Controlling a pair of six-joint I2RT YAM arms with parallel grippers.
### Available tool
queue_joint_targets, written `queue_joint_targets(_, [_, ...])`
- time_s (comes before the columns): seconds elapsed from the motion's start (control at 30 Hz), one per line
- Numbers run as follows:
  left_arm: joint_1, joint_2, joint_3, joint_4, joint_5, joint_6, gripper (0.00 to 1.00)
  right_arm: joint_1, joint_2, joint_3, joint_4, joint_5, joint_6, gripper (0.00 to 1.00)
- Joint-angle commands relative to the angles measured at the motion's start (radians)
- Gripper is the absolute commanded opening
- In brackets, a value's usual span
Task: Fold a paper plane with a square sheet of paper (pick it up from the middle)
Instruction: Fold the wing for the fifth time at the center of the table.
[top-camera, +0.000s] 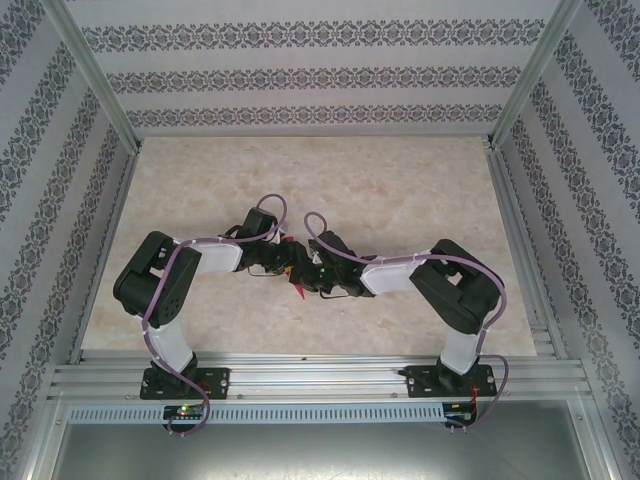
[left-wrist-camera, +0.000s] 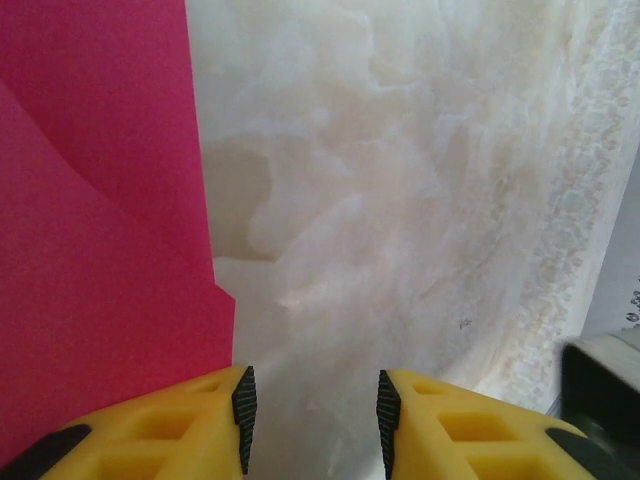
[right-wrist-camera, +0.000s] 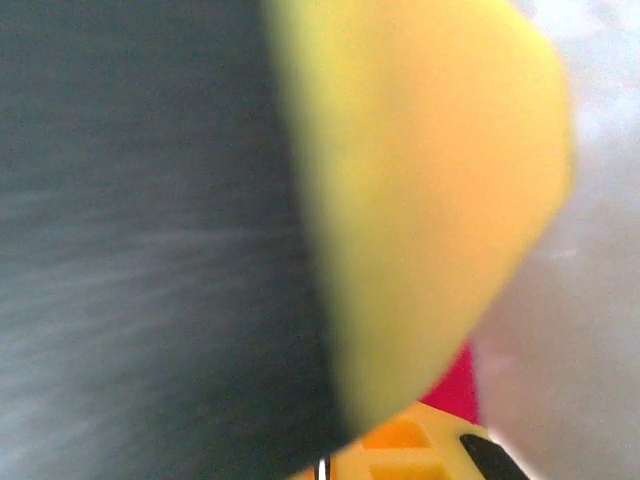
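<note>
The square sheet of paper (left-wrist-camera: 100, 250) is magenta-pink and partly folded, with one layer overlapping another. It rises along the left of the left wrist view. From above it appears as thin pink slivers (top-camera: 298, 290) between the two wrists, on the table's middle. My left gripper (left-wrist-camera: 312, 405) is open beside the sheet's right edge, with bare table between its pads. My right gripper (top-camera: 310, 272) meets the left one at the paper and is nearly shut. A strip of pink (right-wrist-camera: 460, 385) shows just above its yellow finger (right-wrist-camera: 410, 450).
A blurred black and yellow shape (right-wrist-camera: 300, 200) sits very close to the right wrist camera. The beige marbled tabletop (top-camera: 400, 190) is walled by patterned panels on three sides. An aluminium rail (top-camera: 320, 378) carrying both arm bases runs along the near edge.
</note>
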Motion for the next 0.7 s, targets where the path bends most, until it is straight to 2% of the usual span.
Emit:
queue_joint_targets(0.0, [0.003,0.036,-0.009,-0.077,-0.017,0.02,0.41,-0.002,0.046,0.008,0.064,0.026,0.037,0.11])
queue_joint_targets(0.23, [0.004,0.006,0.014,-0.095,0.004,0.037,0.43,0.0,0.049,-0.077,0.051,0.047,0.064,0.09])
queue_joint_targets(0.43, [0.005,-0.074,0.107,-0.206,0.005,0.116,0.47,0.008,0.021,-0.165,0.089,0.037,0.091,0.09])
queue_joint_targets(0.67, [0.004,-0.22,0.142,-0.356,-0.085,0.204,0.49,0.006,0.024,-0.182,0.091,0.029,0.103,0.08])
